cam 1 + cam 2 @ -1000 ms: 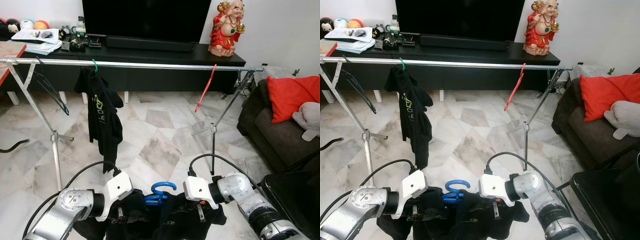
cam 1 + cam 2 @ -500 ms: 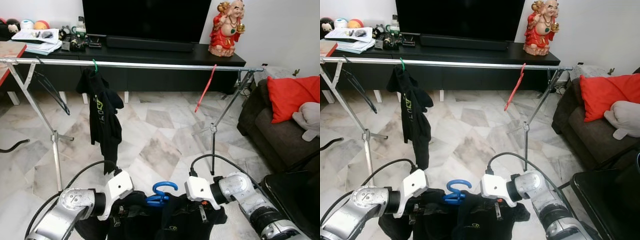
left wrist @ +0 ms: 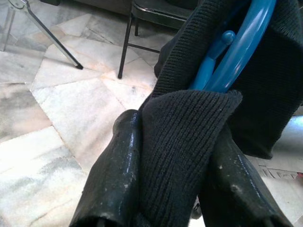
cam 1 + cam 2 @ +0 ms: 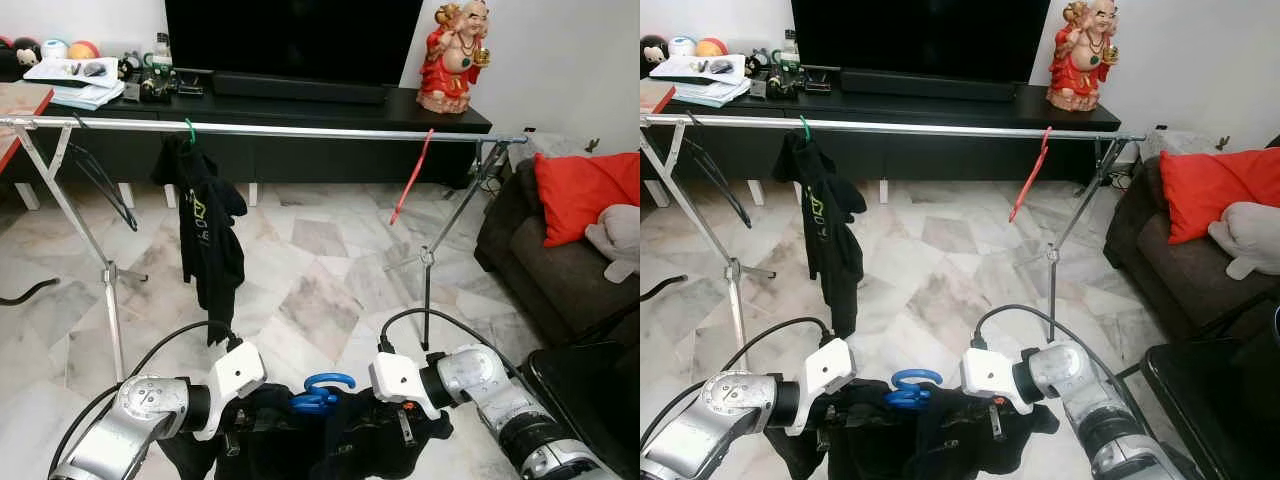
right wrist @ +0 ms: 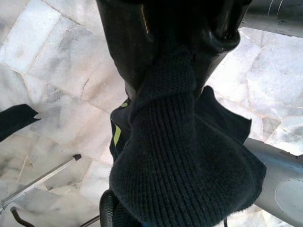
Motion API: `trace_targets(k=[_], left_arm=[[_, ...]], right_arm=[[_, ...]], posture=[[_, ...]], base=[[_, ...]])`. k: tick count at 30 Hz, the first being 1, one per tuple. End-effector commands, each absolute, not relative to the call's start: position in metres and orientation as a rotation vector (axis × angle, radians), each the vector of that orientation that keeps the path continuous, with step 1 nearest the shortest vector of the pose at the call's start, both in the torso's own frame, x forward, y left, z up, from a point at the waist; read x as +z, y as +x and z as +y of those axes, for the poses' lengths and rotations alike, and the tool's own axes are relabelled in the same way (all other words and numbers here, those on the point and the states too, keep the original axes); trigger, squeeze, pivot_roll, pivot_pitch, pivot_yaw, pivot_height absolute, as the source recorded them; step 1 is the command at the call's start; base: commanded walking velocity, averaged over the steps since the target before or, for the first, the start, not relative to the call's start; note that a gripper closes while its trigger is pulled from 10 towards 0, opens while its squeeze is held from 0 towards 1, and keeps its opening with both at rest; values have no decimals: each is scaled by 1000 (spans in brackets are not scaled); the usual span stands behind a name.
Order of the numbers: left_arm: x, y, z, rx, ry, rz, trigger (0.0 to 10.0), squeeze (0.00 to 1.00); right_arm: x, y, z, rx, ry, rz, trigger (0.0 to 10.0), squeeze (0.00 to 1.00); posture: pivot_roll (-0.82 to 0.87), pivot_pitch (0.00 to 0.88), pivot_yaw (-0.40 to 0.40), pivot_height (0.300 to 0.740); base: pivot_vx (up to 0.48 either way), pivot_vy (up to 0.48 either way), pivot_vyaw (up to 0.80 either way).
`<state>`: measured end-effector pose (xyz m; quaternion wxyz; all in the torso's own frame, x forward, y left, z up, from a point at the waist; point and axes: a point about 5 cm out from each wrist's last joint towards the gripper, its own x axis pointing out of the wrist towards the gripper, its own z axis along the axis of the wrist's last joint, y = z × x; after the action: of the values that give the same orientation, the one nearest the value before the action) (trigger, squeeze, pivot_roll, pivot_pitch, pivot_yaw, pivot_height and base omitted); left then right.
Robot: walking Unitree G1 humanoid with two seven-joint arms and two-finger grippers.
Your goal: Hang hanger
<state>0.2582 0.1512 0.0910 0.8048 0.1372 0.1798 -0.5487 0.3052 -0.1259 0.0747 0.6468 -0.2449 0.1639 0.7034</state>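
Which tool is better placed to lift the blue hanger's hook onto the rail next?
Neither alone, probably. The left tool and right tool each pinch the black shirt on either side of the blue hanger, so both likely raise it together toward the rail.

**Shirt stays up, hook tips flatter**

So over the last second the black shirt (image 4: 330, 440) I'm holding between my left gripper (image 4: 232, 437) and right gripper (image 4: 403, 425) sits about as high as before. The blue hanger (image 4: 322, 392) hook pokes up less now and leans flatter. Both my arms have stayed still, and the shirt's logo has slipped out of sight.
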Motion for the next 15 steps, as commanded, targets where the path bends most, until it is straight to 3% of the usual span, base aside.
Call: trace_targets(k=[1,9,11,12,13,15], left_arm=[[93,259,142,-1207,300,353,0,133],[93,258,142,-1201,295,351,0,133],[92,257,141,-1193,277,347,0,125],[92,257,141,-1193,277,347,0,125],[91,257,141,-1190,273,347,0,129],[91,256,142,-1189,273,347,0,133]], right_arm=[[92,313,-115,1605,-564,267,0,0],[92,315,-117,1578,-582,268,0,0],[90,315,-119,1563,-597,277,8078,0],[90,315,-119,1563,-597,277,8078,0],[88,314,-120,1572,-595,287,10000,0],[88,314,-120,1569,-591,290,10000,0]], posture=[[163,53,-162,740],[158,60,-163,740],[162,48,-158,740],[162,48,-158,740],[162,48,-158,740],[160,44,-153,740]], base=[[0,0,0],[0,0,0],[0,0,0],[0,0,0],[0,0,0],[0,0,0]])
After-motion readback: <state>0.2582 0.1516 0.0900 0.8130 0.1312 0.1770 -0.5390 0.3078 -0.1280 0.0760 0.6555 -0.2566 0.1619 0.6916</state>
